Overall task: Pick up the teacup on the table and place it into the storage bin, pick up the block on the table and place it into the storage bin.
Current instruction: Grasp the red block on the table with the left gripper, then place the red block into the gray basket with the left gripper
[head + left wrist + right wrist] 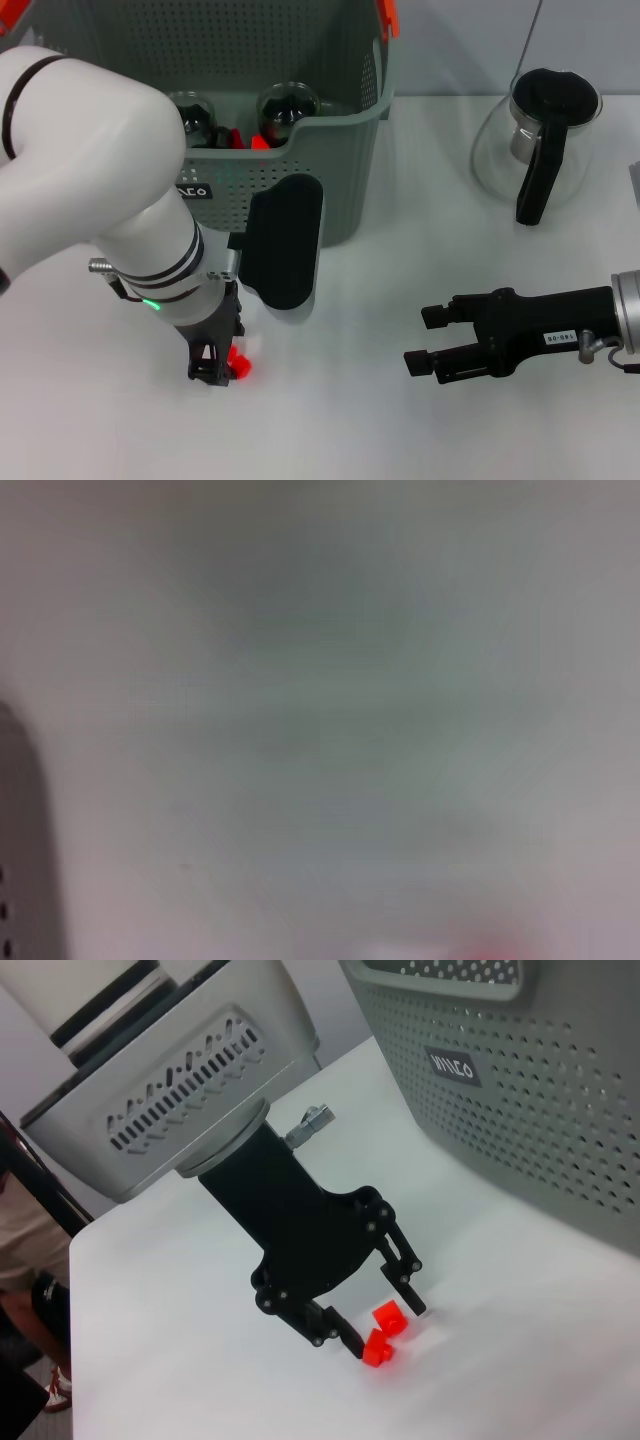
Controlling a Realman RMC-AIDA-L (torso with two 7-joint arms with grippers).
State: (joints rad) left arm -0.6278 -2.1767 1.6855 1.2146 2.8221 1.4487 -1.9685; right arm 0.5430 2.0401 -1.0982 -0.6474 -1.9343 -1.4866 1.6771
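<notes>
Nearest the robot, the left hand (218,368) is reaching down to the desk (400,420), just in front of the storage bin (340,190). In the right wrist view its fingers (340,1332) are standing partly open with the tips at the desk, and two small red block pieces (384,1332) are lying at and just beyond the fingertips, between the two fingertips, not squarely centred in the gap. Nothing is being held yet. To do this pick well, I judge the hand should be shifting slightly so one block sits centred between the fingers before closing, keeping the tips low so the small piece is not skidding away.

Farther from the bin's front wall, off to its right side, the right hand (425,340) is hovering idle over the desk, fingers parted and empty.

Inside the bin, glass teacups (285,108) are resting. Beyond it to the right, a glass pot (540,135) is standing well apart
</notes>
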